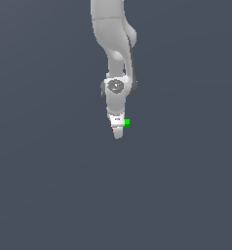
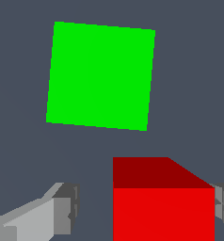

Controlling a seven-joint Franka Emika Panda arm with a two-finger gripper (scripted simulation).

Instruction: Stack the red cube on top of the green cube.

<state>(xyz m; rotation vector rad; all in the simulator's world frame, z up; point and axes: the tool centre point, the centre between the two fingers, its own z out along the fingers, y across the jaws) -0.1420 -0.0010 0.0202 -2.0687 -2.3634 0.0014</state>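
Gripper (image 2: 142,207) open, straddling the red cube (image 2: 163,207) — one finger touching, not yet clamped — green cube (image 2: 100,75) just beside, awaiting the stack.

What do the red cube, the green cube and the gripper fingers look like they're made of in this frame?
Red cube: flat matte solid colour, no texture or gloss, with one face shaded darker; the material cannot be told. Green cube: the same untextured, evenly bright flat colour, equally unclear. Gripper fingers: plain light grey with darker grey pads, perhaps plastic or painted metal. All are simulator renders, so finish says little.
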